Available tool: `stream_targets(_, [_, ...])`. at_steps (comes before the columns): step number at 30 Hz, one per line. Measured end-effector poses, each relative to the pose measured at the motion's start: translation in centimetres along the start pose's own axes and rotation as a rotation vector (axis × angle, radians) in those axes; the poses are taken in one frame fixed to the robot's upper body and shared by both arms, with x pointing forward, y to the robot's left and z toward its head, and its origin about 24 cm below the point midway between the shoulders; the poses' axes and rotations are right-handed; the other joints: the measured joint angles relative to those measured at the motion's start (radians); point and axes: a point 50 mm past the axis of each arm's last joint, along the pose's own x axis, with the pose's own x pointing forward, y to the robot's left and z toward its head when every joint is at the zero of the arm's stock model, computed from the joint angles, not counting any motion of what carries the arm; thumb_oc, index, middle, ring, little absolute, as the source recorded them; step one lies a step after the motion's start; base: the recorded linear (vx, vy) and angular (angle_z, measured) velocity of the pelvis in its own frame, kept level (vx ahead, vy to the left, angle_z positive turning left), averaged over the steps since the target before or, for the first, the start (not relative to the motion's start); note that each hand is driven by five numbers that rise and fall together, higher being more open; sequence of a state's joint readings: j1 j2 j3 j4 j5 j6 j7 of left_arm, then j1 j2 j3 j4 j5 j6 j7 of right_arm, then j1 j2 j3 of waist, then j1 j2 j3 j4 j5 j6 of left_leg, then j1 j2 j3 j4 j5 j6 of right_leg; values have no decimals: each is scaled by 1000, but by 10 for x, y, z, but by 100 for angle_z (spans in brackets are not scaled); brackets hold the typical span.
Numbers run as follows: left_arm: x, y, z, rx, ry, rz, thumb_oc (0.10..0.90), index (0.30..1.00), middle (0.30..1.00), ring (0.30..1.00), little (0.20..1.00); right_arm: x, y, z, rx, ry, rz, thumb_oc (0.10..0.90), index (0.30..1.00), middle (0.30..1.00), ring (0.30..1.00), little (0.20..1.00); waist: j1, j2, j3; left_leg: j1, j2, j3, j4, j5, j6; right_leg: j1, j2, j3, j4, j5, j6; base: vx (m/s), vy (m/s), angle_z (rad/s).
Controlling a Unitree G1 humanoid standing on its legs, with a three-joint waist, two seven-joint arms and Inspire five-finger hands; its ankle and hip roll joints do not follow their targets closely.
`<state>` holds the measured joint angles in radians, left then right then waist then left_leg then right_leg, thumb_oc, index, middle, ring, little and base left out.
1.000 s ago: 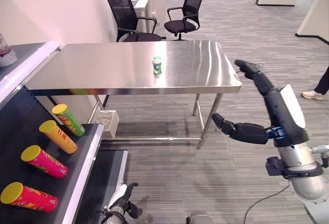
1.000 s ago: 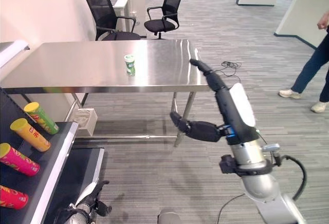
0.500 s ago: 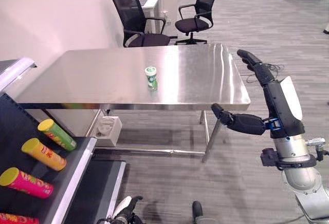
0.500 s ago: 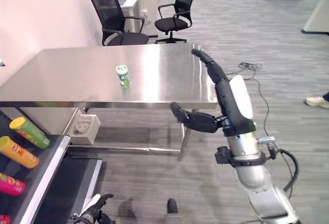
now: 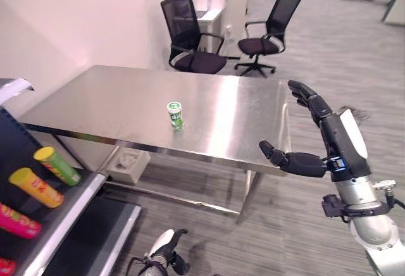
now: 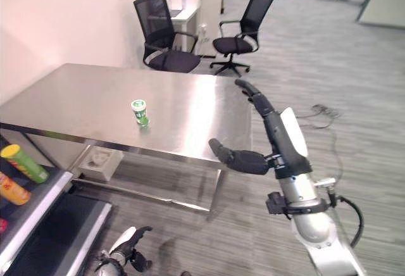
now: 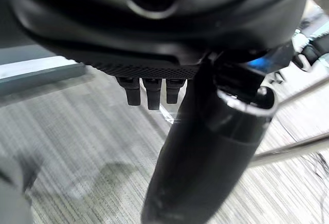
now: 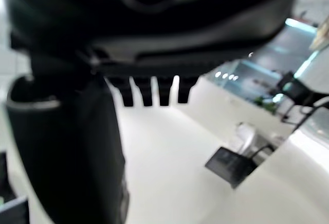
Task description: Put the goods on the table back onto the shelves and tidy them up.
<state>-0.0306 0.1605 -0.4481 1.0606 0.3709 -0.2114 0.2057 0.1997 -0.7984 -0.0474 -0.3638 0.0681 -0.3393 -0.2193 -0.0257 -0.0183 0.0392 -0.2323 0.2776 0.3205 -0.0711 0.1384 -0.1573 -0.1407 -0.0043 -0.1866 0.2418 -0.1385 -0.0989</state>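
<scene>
Looking down through the head cameras, I see a steel table stretching across the middle of the frame, and on it, a little left of centre, stands a small green-and-white cup, upright and alone, well apart from every edge. My right hand is raised at the right of the frame, over the table's right-hand end, its fingers straight and spread forward and its thumb jutting out to the left below them; it grips nothing and is well apart from the cup. In the right wrist view the same hand shows its fingers in a straight row with the thumb standing free beside them. My left hand hangs low at the bottom centre of the frame, above the grey carpet; in the left wrist view that hand has its fingers straight and relaxed, holding nothing. At the lower left of the frame, the dark shelves carry tubes standing upright: a green tube with a yellow cap nearest the table, then a yellow tube below it, and a pink tube at the left edge. Two black office chairs stand beyond the table in the upper centre, beside the pale wall.
</scene>
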Motion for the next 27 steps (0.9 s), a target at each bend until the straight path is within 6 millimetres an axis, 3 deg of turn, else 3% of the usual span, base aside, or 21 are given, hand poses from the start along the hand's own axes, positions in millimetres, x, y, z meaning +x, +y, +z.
stream_targets(3, [3, 9, 0, 22, -1, 21, 800, 900, 900, 900, 900, -1, 4, -9, 25, 40, 0, 800, 900, 900, 900, 900, 36, -12, 4, 10, 11, -8, -16, 18, 12, 52, 3, 18, -57, 25, 32, 316, 169, -22])
stream_targets(8, [-5, 8, -16, 11, 46, 24, 800, 900, 900, 900, 900, -2, 4, -9, 38, 46, -12, 800, 900, 900, 900, 900, 16, 4, -7, 105, -16, 33, -2, 15, 16, 132, 48, 53, -143, 42, 8, 309, 219, -26])
stream_targets(9, [-5, 7, -16, 11, 45, 22, 800, 900, 900, 900, 900, -2, 4, -9, 41, 49, -9, 800, 900, 900, 900, 900, 9, 6, -8, 110, -48, 40, -4, 14, 19, 133, 46, 64, -148, 38, 15, 357, 377, -34])
stream_targets(10, [-4, 8, -15, 17, 44, 20, 800, 900, 900, 900, 900, -2, 6, -10, 41, 57, 5, 800, 900, 900, 900, 900, 10, 4, -6, 127, -112, 71, -25, 18, 75, 147, 19, 81, -154, 28, 33, 255, 297, -32])
stream_targets(11, [-4, 8, -16, 18, 47, 17, 800, 900, 900, 900, 900, -2, 6, -11, 39, 64, 7, 800, 900, 900, 900, 900, 7, 1, -5, 134, -143, 88, -23, 35, 102, 155, 10, 87, -153, 17, 51, 243, 293, -52])
stream_targets(12, [-2, 7, -15, 26, 58, 5, 800, 900, 900, 900, 900, 3, 9, -10, 37, 57, 13, 800, 900, 900, 900, 900, 11, 21, 1, 169, -178, 130, -24, 12, 162, 149, -12, 106, -84, -14, 99, 136, 157, -44])
stream_targets(13, [-4, 2, -18, 24, 69, -6, 800, 900, 900, 900, 900, 4, 13, -9, 35, 49, 29, 800, 900, 900, 900, 900, 5, 53, 0, 204, -182, 138, -18, 0, 168, 116, -32, 111, 63, -98, 179, 158, 141, -34])
stream_targets(14, [-3, 9, -20, 38, 78, 11, 800, 900, 900, 900, 900, 1, 16, -9, 42, 55, 45, 800, 900, 900, 900, 900, -5, 36, -8, 209, -216, 125, -9, -29, 199, 80, -85, 109, 131, -126, 208, 165, 141, -17])
stream_targets(15, [-3, 17, -23, 56, 84, 25, 800, 900, 900, 900, 900, 2, 18, -6, 35, 41, 58, 800, 900, 900, 900, 900, -8, 16, -1, 210, -248, 124, -5, -69, 217, 34, -139, 138, 221, -116, 238, 107, 45, 7])
stream_targets(16, [-2, 23, -24, 69, 87, 34, 800, 900, 900, 900, 900, 2, 18, -4, 41, 32, 56, 800, 900, 900, 900, 900, -10, 10, 12, 220, -268, 124, -13, -63, 219, -22, -164, 139, 347, -114, 231, 102, -42, 6])
stream_targets(17, [-3, 23, -27, 73, 100, 35, 800, 900, 900, 900, 900, 0, 20, -3, 49, 36, 59, 800, 900, 900, 900, 900, -15, 3, 15, 233, -288, 124, -20, -56, 212, -75, -197, 137, 434, -119, 251, 104, -46, 15])
stream_targets(19, [-5, 26, -32, 77, 112, 41, 800, 900, 900, 900, 900, -1, 23, -4, 67, 42, 71, 800, 900, 900, 900, 900, -11, -3, 16, 243, -297, 119, -19, -73, 206, -90, -202, 151, 371, -124, 253, 85, -140, 6])
stream_targets(22, [-8, 35, -43, 85, 149, 51, 800, 900, 900, 900, 900, 1, 23, -1, 55, 23, 119, 800, 900, 900, 900, 900, -12, -7, 23, 241, -274, 92, -19, -70, 185, -106, -133, 242, 154, -110, 247, 21, -176, 24])
stream_targets(23, [-8, 36, -44, 92, 152, 47, 800, 900, 900, 900, 900, 3, 21, 0, 36, 16, 135, 800, 900, 900, 900, 900, -15, -11, 23, 241, -272, 91, -19, -66, 180, -97, -132, 244, 92, -86, 237, -42, -222, 45])
stream_targets(24, [-10, 39, -47, 117, 157, 44, 800, 900, 900, 900, 900, 3, 20, 0, 54, 15, 130, 800, 900, 900, 900, 900, -26, -20, 23, 241, -267, 66, -11, -59, 169, -70, -126, 244, 50, -5, 218, 53, -222, 54])
stream_targets(26, [-10, 34, -45, 132, 149, 29, 800, 900, 900, 900, 900, 1, 26, 0, 254, 34, 68, 800, 900, 900, 900, 900, -1, -19, 26, 240, -214, 56, -3, -41, 141, -23, -74, 213, -11, 25, 165, 82, -192, 36])
stream_targets(27, [-9, 30, -43, 129, 144, 23, 800, 900, 900, 900, 900, 1, 25, 0, 256, 35, 88, 800, 900, 900, 900, 900, 3, -16, 26, 240, -202, 55, -3, -38, 136, -20, -69, 197, -18, 29, 154, 94, -133, 11])
